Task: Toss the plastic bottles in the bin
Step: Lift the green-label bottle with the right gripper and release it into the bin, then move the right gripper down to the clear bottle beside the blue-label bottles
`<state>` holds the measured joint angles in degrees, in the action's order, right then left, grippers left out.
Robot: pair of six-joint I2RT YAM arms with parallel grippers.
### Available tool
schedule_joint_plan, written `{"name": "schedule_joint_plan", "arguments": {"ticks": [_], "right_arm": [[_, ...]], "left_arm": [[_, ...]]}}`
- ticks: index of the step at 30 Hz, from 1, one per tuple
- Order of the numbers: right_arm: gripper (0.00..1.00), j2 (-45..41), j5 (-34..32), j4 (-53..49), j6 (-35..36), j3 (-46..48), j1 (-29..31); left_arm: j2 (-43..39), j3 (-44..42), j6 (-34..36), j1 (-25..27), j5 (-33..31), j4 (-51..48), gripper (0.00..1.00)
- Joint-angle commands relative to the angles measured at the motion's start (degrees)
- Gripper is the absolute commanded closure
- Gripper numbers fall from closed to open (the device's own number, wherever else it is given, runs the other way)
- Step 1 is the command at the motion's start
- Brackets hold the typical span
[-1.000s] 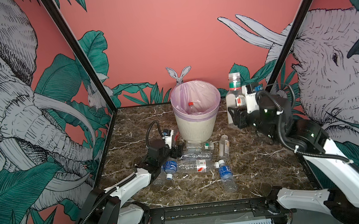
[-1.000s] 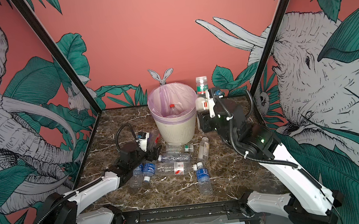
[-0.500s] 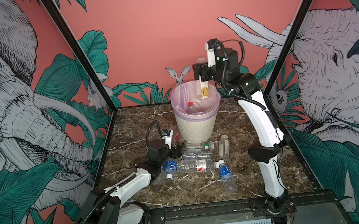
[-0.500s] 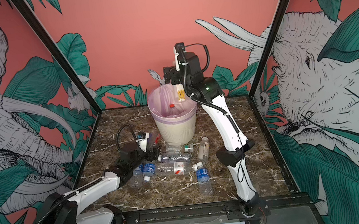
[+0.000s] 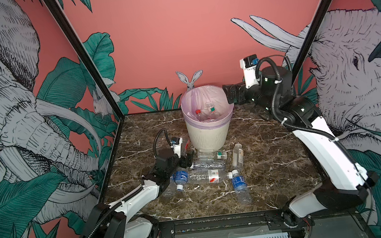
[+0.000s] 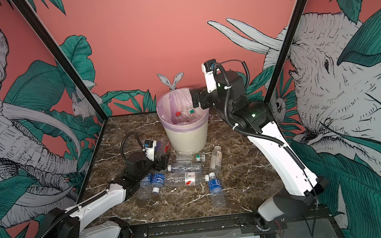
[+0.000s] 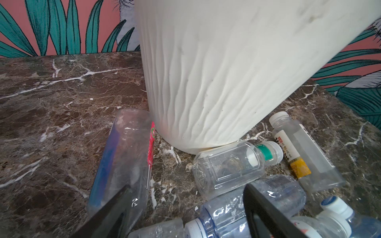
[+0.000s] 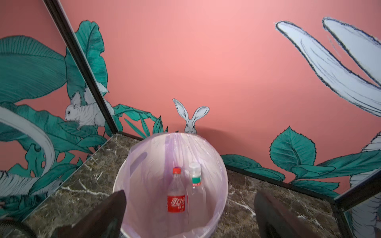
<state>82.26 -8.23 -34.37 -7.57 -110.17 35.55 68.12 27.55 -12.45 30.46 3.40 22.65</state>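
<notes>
The bin (image 5: 208, 134) stands at the back middle, cream with a lilac liner. Inside it lean a red-capped bottle (image 8: 176, 197) and a green-banded one (image 8: 195, 179). My right gripper (image 5: 229, 94) hovers at the bin's right rim, open and empty. Several plastic bottles lie on the marble in front of the bin, among them a green-banded one (image 5: 210, 155), a red-white labelled one (image 5: 208, 176) and a blue-labelled one (image 5: 240, 187). My left gripper (image 5: 189, 158) sits low among them, open. A flattened bottle (image 7: 125, 156) lies beyond one of its fingers (image 7: 115, 206).
A white-yellow labelled bottle (image 5: 237, 157) lies right of the pile. Painted side panels with black frame posts (image 5: 85, 63) close in the marble table (image 5: 275, 163) on both sides. A black rail (image 5: 220, 221) runs along the front edge.
My right arm rose over the bin, let its bottle drop in and came back down beside the rim with jaws wide. The left arm has stayed put.
</notes>
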Motion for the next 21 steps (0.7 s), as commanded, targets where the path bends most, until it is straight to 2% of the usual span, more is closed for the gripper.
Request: {"name": "schedule_joint_plan", "arguments": {"ticks": [1,10,17,21], "right_arm": [[0.01,-1.7,1.9,1.0,3.2,7.8,1.5],[0.08,-10.5,1.5,0.6,5.0,27.4,7.6],[0.26,-12.2,-0.5,0.0,6.5,36.9,14.5],[0.29,-11.0,1.0,1.2,7.1,40.1,17.2]], "left_arm": [[-0.9,-1.2,-0.5,-0.5,0.1,1.6,0.15],[-3.2,-1.8,-1.0,-1.8,0.6,1.3,0.15],[-5.0,-2.8,-2.4,-3.7,0.8,1.3,0.15],[-6.0,-3.3,-3.7,-5.4,1.4,1.2,0.15]]}}
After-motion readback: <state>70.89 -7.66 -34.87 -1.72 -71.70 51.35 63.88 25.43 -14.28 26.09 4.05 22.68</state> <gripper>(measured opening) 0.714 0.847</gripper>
